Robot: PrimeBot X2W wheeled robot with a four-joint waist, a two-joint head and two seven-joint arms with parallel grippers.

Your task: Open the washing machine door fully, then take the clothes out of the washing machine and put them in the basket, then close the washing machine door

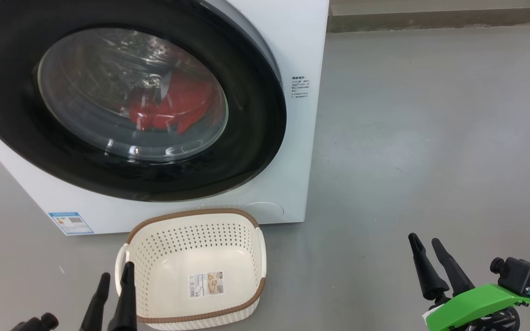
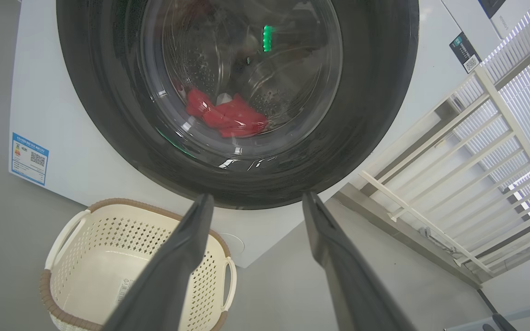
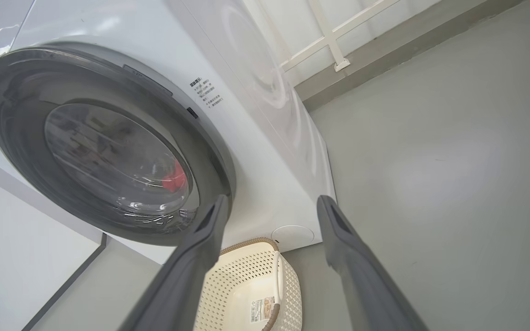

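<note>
Door check: washing machine door [image 1: 122, 94] shut, its wide black rim lying flush against the white front of the washing machine [image 1: 292, 161]. Clothes [image 1: 173, 105] show red through the glass window, heaped low in the drum, right of centre. Blue sticker [image 1: 71, 223] on the machine's lower left corner.

Basket [image 1: 191, 214] stands on the grey floor [image 1: 430, 138] just in front of the machine, below the door's lower right; label sticker [image 1: 206, 283] on its inner bottom.

Left gripper [image 1: 118, 271] at near left, fingers spread wide with nothing between them, tips beside the basket's left handle; cannot tell whether they touch. Right gripper [image 1: 424, 240] at near right over bare floor, well apart from the basket, fingers likewise parted and holding nothing. White railing [image 2: 476, 161] stands far right of the machine.
</note>
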